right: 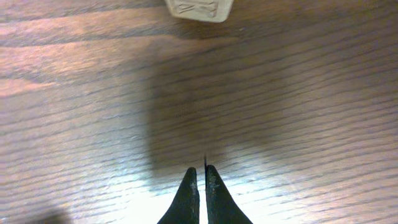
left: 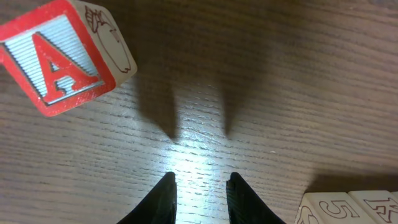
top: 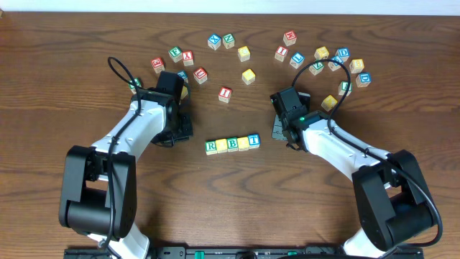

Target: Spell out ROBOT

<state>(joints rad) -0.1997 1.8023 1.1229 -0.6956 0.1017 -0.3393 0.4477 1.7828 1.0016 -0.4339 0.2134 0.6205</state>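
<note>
- ROBOT row (top: pixel 232 144) lies at the centre of the overhead view, on the wooden table (top: pixel 57 93), between the two arms.
- Five cubes touch side to side: green R (top: pixel 211 147) at the left end, green B (top: pixel 232 144) in the middle, blue T (top: pixel 253 140) at the right end, and a yellow-topped cube (top: pixel 222 145) in each gap; no letter can be read on the yellow tops.
- Its long axis runs left to right, climbing slightly toward the right end; the letters read upright from the bottom edge.
- Left gripper (left: pixel 200 196): released, its fingertips a little apart over bare wood with nothing between them.
- Right gripper (right: pixel 202 186): clenched, tips pressed together, empty.
- Only the overhead view shows the whole row and the loose cubes (top: pixel 248 75) scattered across the upper frame.
- Only the left wrist view shows a red A cube (left: pixel 62 59) at upper left, tilted, and pale cube sides (left: pixel 326 210) at lower right, one carrying a 5.
- The right wrist view shows one pale cube (right: pixel 200 9) cut off by the top edge.
</note>
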